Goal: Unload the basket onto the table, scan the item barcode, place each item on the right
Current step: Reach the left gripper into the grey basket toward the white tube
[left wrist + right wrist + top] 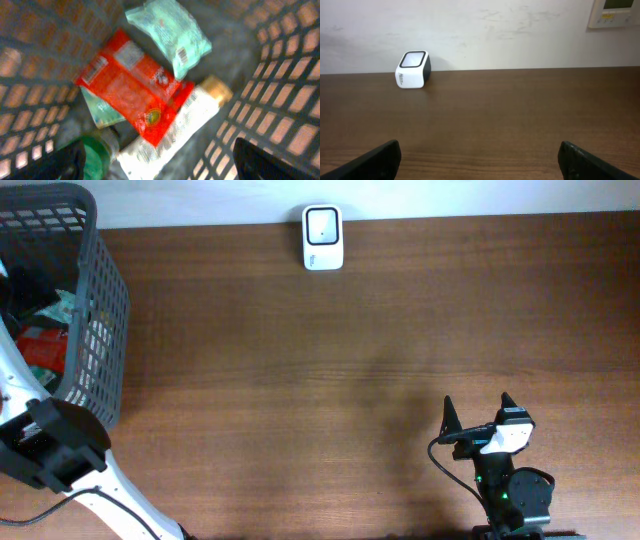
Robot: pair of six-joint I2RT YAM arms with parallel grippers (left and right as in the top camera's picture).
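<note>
Hovers, left end effector (160,155) spread wide, over a red packet (130,90) in the grey basket (280,75); lies flat, long axis slanting upper left to lower right in wrist view. Holds right end effector (479,150) apart above bench (520,115), facing scanner (412,69).

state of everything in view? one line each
basket: upright, holding items
red packet: lying flat, topmost
mint packet: lying, barcode showing
white tube: lying, capped
scanner: standing on table
left gripper: open, empty, above basket items
right gripper: open, empty
</note>
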